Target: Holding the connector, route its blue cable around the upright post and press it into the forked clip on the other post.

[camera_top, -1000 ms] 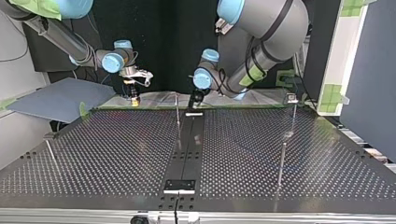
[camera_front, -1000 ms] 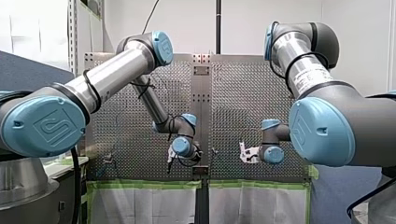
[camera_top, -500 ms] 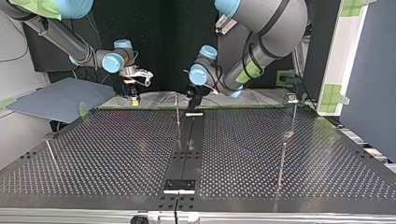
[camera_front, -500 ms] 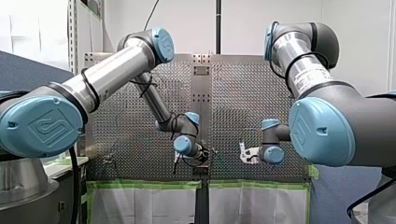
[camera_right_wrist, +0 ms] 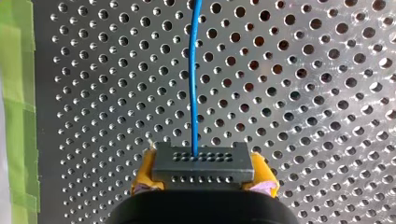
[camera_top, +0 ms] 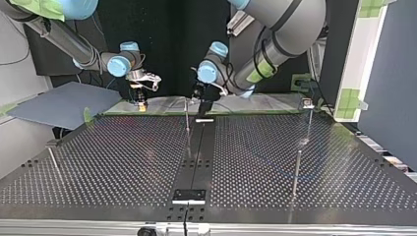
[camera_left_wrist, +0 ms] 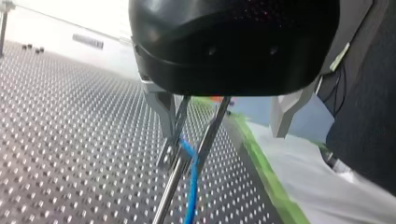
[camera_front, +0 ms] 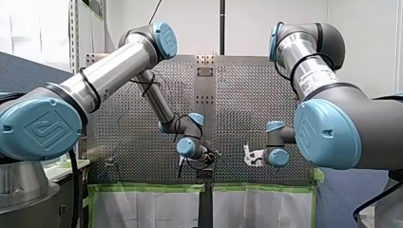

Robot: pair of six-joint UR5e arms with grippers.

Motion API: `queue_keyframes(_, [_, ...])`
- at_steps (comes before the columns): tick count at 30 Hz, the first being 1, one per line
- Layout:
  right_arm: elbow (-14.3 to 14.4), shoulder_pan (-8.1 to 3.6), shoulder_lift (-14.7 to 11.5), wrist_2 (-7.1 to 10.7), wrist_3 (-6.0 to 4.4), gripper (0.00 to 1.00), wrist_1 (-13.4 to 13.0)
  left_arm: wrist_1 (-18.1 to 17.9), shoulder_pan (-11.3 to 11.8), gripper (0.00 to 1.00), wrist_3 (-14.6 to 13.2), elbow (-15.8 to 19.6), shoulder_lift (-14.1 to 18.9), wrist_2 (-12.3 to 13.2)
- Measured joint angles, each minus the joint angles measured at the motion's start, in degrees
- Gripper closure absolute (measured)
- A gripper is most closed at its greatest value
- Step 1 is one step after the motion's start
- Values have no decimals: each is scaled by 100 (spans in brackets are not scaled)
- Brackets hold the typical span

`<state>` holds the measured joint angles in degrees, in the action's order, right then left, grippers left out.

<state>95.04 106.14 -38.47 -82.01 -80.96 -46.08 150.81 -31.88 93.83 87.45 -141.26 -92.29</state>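
Note:
My right gripper (camera_right_wrist: pixel 203 176) is shut on the dark connector (camera_right_wrist: pixel 203 163), its yellow pads on both sides. The blue cable (camera_right_wrist: pixel 193 84) runs straight ahead from the connector over the perforated table. In the left wrist view my left gripper (camera_left_wrist: pixel 223 131) stands open, its metal fingers (camera_left_wrist: pixel 161 109) wide apart. Between them rise a thin metal post (camera_left_wrist: pixel 205 140) and a forked clip (camera_left_wrist: pixel 172 151), with the blue cable (camera_left_wrist: pixel 191 186) passing at the fork. In the top view my left gripper (camera_top: pixel 203 101) hangs beside the middle post (camera_top: pixel 187 120), and my right gripper (camera_top: pixel 141 101) is further left.
More thin posts stand on the table at the top view's right (camera_top: pixel 296 172), far right (camera_top: pixel 309 115) and left (camera_top: pixel 54 162). A dark strip (camera_top: pixel 196 162) runs down the table's middle. Green tape (camera_right_wrist: pixel 18 112) lines the table's edge beside my right gripper.
My left arm has swung toward the top view's left, bringing its gripper up to the middle post. My right arm has not moved.

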Motion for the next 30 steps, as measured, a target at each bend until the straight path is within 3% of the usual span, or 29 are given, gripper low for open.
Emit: queue_keyframes(30, [1,2,-1,5,0,99,2,-106,-135,0,149,16,8,33])
